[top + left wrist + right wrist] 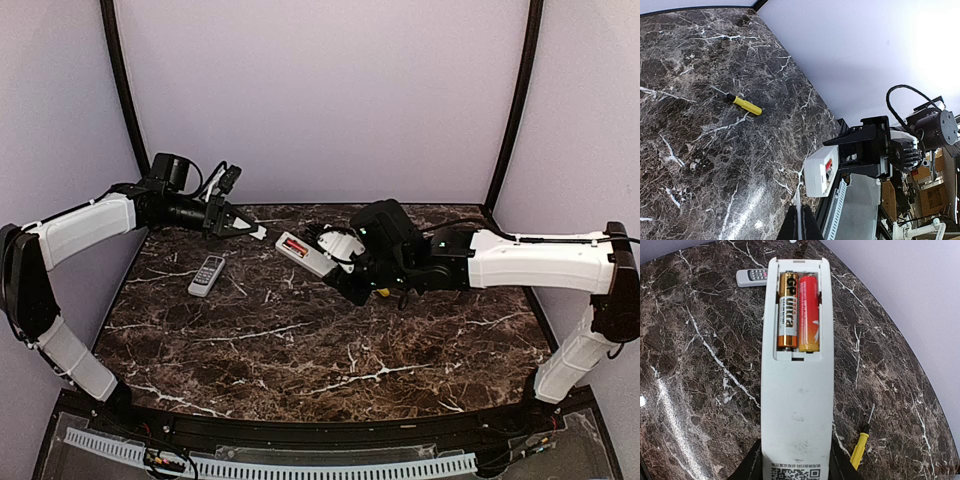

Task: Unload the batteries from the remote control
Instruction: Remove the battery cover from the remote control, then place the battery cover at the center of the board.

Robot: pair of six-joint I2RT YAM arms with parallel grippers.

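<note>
With the right pincer [796,467] pinching the remote [797,405] and the left pincer [243,226] pressed together, seemingly on its cover [258,232], a tilt could spill both batteries [790,310].

Glossy dark marble-look tabletop [690,390] with white veins, remote's [797,405] matt white plastic, batteries [808,312] have shiny metallic-looking wraps, screwdriver handle's [858,449] smooth yellow plastic.
</note>
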